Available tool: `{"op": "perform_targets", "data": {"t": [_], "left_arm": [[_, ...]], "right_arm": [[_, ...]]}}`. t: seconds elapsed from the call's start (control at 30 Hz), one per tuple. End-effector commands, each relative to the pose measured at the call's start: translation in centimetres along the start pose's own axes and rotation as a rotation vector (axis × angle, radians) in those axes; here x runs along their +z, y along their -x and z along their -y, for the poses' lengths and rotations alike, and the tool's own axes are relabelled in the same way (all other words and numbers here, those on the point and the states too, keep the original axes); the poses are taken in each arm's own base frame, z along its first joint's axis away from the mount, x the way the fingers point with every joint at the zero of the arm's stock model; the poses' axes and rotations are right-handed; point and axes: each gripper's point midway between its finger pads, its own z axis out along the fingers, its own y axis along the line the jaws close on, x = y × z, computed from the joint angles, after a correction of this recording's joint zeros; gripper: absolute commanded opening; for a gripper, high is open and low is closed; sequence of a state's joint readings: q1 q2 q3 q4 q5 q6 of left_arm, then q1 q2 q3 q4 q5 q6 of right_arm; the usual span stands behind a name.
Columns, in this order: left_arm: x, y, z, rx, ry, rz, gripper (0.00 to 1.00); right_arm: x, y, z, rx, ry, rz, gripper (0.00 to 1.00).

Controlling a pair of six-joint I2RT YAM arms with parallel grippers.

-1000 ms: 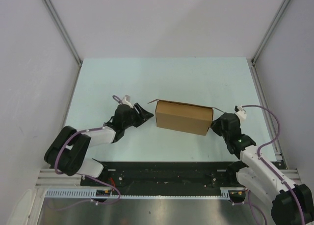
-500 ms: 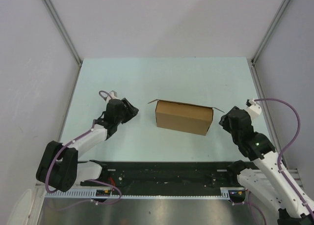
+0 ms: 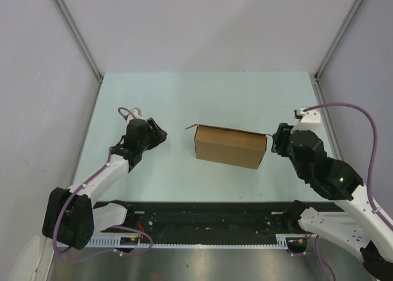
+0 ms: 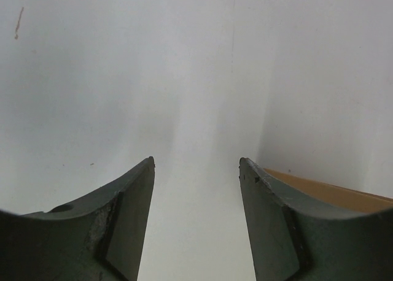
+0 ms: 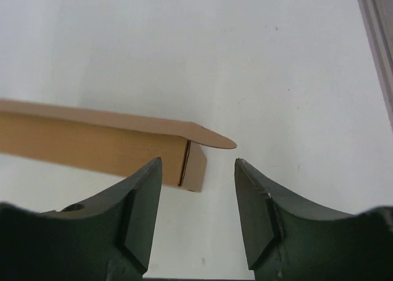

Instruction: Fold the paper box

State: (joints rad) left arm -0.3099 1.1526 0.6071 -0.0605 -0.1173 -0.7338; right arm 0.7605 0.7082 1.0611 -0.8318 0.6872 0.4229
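Plain brown paper box (image 3: 230,147), not yet folded shut — end tabs jutting — left gripper (image 4: 196,167), right gripper (image 5: 198,163) agape.

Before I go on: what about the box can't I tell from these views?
Top external: paper box end tabs too small to tell whether tucked; far wall hidden by its own top.
Left wrist: only a box edge shows, rest behind the left tool.
Right wrist: box runs off the left edge.

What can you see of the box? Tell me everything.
The box is plain brown cardboard, folded into a rectangular block. Small tabs stick out at both far corners. It lies slightly skewed on the table, between the left gripper and right gripper; both are open, neither holds it.
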Motion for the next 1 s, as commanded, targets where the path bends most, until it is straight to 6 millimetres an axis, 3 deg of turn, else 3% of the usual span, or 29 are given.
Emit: {"op": "perform_targets", "data": {"t": [0.0,0.4,0.57,0.97], "left_arm": [[-1.2,1.9,1.5,0.036,-0.060,0.028,0.64],[-2.3,1.8,1.5,0.048,-0.083,0.037,0.64],[-2.6,2.1,1.5,0.052,-0.082,0.047,0.65],[-2.6,2.6,1.6,0.058,-0.083,0.059,0.65]], "right_arm": [[0.1,-0.5,-2.0,-0.272,0.168,-0.058,0.58],[1.9,-2.4,-1.8,-0.479,0.196,-0.164,0.55],[2.9,-2.1,-0.1,-0.541,0.130,-0.176,0.53],[5.7,-2.2,-0.7,-0.581,0.102,-0.198,0.45]]}}
